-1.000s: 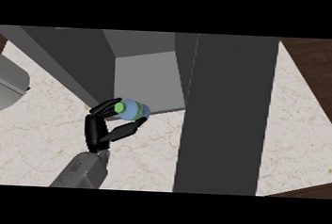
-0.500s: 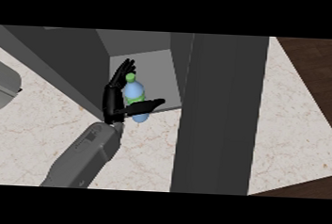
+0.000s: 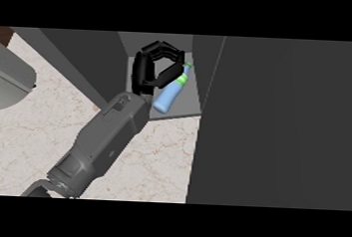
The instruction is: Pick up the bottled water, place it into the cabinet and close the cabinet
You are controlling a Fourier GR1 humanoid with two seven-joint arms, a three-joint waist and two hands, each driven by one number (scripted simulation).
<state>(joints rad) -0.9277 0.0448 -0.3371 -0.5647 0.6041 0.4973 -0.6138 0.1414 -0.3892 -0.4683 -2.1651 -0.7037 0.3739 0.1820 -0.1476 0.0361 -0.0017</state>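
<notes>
1. My left hand (image 3: 153,64): black, reached into the cabinet's open compartment, fingers curled round empty space beside the bottled water. The grey forearm (image 3: 104,137) runs up to it from the lower left of the view, crossing the counter.

2. Bottled water (image 3: 169,93): pale blue body, green cap end. It sits inside the cabinet's opening, on or just above the compartment's floor (I cannot tell whether it touches). Its long axis is tilted, running from lower left to upper right in the view; the green cap end points up and to the right, towards the back of the compartment, and the blue base points down and to the left, towards the compartment's front edge. The neck lies just to the right of my curled fingers; the blue body shows below them.

3. Cabinet (image 3: 282,120): dark grey, its large panel filling the right side of the view. The lighter grey compartment lies between that panel and a dark slanted wall on the left.

4. Counter (image 3: 155,159): pale marbled top, carrying the cabinet.

5. Grey rounded object (image 3: 7,81): at the far left edge, partly cut off (kind not identifiable).

6. My right hand: not visible.
</notes>
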